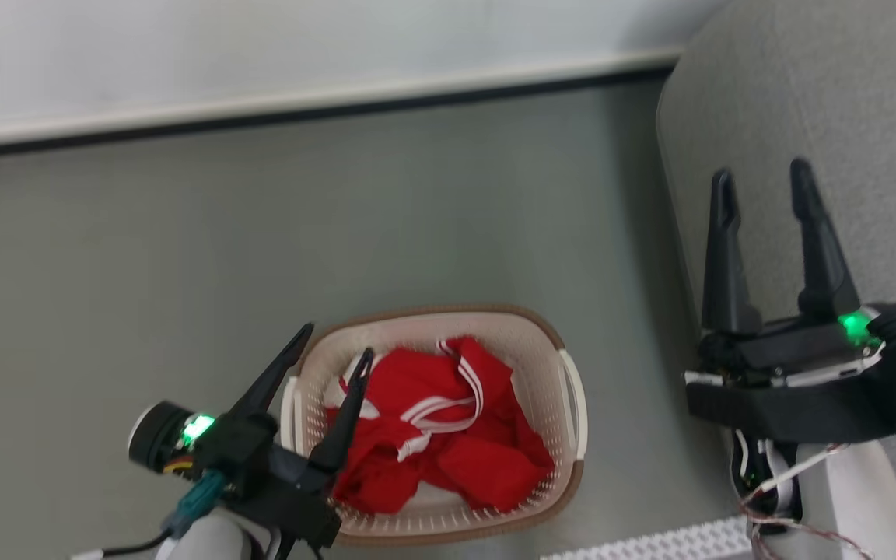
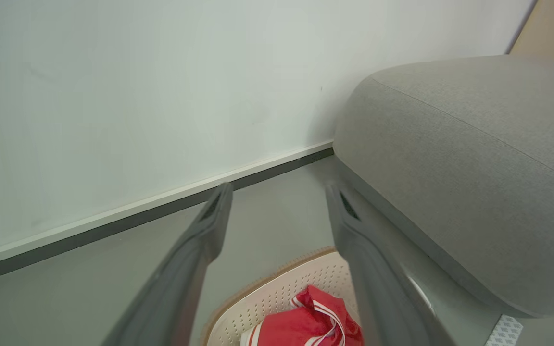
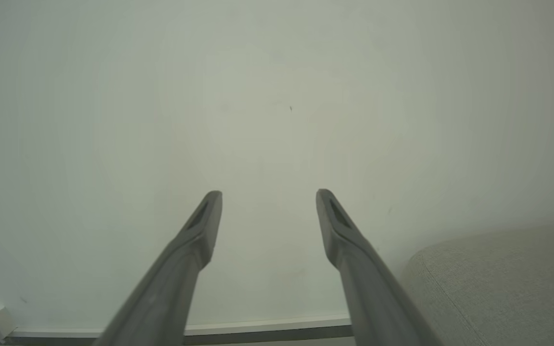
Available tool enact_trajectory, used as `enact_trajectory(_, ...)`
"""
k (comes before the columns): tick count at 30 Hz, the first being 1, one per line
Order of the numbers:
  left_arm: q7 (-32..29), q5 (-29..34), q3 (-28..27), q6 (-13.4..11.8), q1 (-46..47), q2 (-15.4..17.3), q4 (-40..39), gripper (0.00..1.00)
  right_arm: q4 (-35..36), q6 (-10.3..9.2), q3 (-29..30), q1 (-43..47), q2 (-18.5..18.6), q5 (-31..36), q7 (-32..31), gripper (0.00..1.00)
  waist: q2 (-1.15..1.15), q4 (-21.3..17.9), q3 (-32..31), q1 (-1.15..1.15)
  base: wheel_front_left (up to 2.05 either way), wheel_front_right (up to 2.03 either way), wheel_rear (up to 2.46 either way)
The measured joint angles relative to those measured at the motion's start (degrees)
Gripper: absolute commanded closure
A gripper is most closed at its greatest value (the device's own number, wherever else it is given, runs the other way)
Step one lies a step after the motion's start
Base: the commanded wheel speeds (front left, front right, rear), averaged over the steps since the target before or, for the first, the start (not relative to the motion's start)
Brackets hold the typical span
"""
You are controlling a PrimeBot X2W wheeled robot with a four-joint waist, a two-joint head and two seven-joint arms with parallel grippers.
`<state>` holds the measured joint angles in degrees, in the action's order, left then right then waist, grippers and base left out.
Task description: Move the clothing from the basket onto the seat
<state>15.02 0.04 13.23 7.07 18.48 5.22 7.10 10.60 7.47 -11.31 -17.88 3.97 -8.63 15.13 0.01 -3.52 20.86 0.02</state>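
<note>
cream-white basket (image 1: 495,336) with a brown rim on the grey floor (image 1: 339,218), close to the lower edge of the head view and well short of the white wall (image 1: 261,47) and its dark-edged skirting (image 1: 300,105). inside the basket, crumpled red clothing (image 1: 456,435) with white bands and stripes looping across the top, heaped over the middle and the near side, lying below the rim. light-grey seat (image 1: 806,93) to the right of the basket, parted from it by a strip of bare floor, rounded corner toward the wall.

left gripper (image 1: 339,341) tilted over the basket's left edge, two long dark fingers spread wide with nothing between them; one tip above the rim, the other above the left part of the clothing. touching the cloth or just over it: cannot tell. in the left wrist view, floor and skirting between the parted fingers, basket and clothing low at the bottom edge.

right gripper (image 1: 760,169) in front of the seat's side, well apart from the basket, fingers pointing up the head view, spread wide and empty. small green light on each wrist. white studded strip (image 1: 650,542) on the floor by the seat's foot.
</note>
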Motion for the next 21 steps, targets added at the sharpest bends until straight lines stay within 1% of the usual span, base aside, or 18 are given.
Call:
enact_trajectory(3, 0.00, 0.04, 1.99, 0.27, 3.32, 0.60, 1.87, 0.00, 1.26, 0.00, 0.35, -2.26, -0.25, 0.08, 0.00, 0.00, 0.00, -0.49, 3.69, 0.00, 0.00, 0.00, 0.00)
enact_trajectory(8, 0.00, 0.97, 5.46, 0.34, 8.22, 3.21, 5.24, 0.00, 4.01, 0.00, -0.12, -6.34, -0.78, 0.08, -0.01, 0.00, 0.00, -1.49, 9.56, 0.01, 0.00, 0.00, 0.00)
enact_trajectory(12, 0.00, 1.70, 8.65, 0.40, 11.53, 4.54, 8.11, 0.00, 6.30, 0.00, -0.54, -9.43, -0.91, 0.04, -0.01, 0.00, 0.00, -2.48, 13.94, 0.01, 0.00, 0.00, 0.00)
enact_trajectory(19, 0.01, 2.19, 14.59, 0.40, 16.86, 7.15, 14.18, 0.00, 9.93, 0.00, -0.78, -13.69, -0.94, -1.75, 0.00, 0.00, 0.00, -4.51, 20.65, 0.00, 0.00, 0.00, 0.00)
enact_trajectory(21, 0.00, 1.64, 16.01, 0.40, 18.46, 7.36, 15.57, 0.00, 10.66, 0.00, -0.96, -14.61, -0.94, -2.14, 0.00, 0.00, 0.01, -5.11, 22.39, 0.00, 0.00, 0.00, 0.00)
